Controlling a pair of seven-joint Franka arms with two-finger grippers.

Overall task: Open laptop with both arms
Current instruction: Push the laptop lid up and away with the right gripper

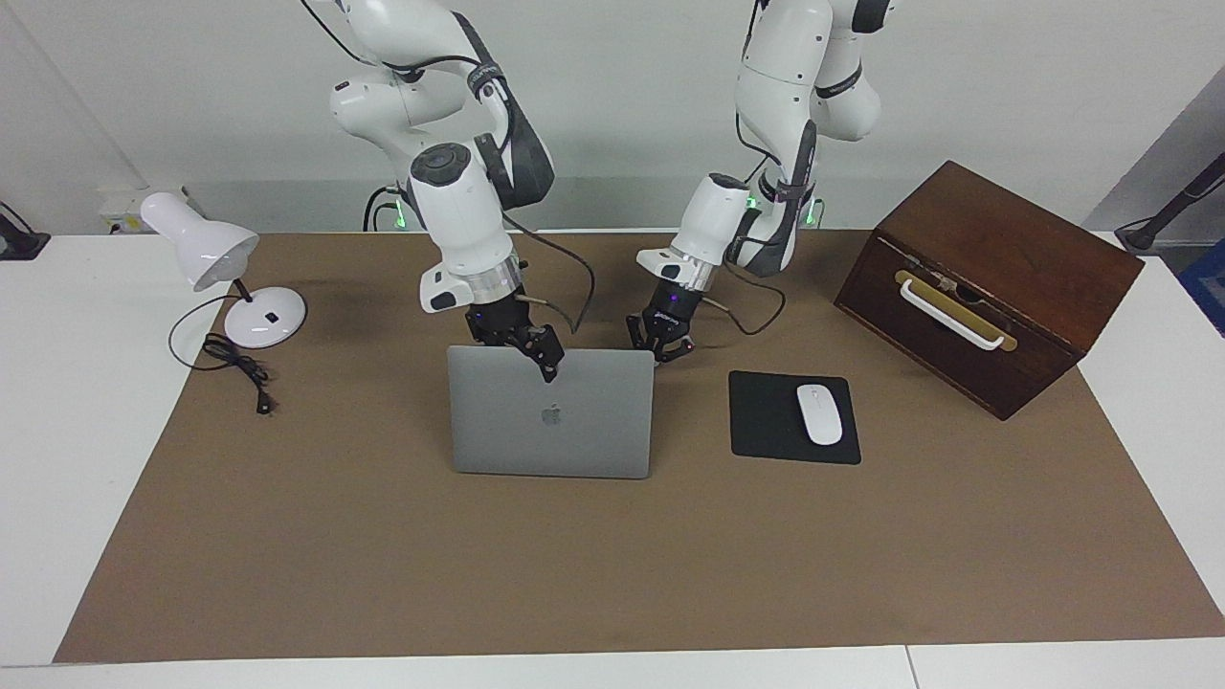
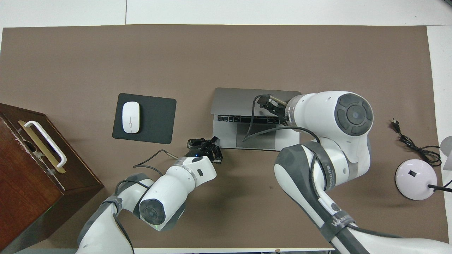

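The silver-grey laptop (image 1: 550, 413) stands open in the middle of the brown mat, its lid raised about halfway with the apple logo facing away from the robots. Its keyboard and trackpad show in the overhead view (image 2: 256, 135). My right gripper (image 1: 541, 356) is at the lid's top edge and open, one finger down the logo side; it also shows in the overhead view (image 2: 267, 103). My left gripper (image 1: 660, 344) is open and low at the base's corner toward the left arm's end, nearest the robots, also seen in the overhead view (image 2: 206, 147).
A black mouse pad (image 1: 766, 421) with a white mouse (image 1: 819, 413) lies beside the laptop toward the left arm's end. A brown wooden box (image 1: 986, 287) with a white handle stands past it. A white desk lamp (image 1: 225, 277) and its cord sit toward the right arm's end.
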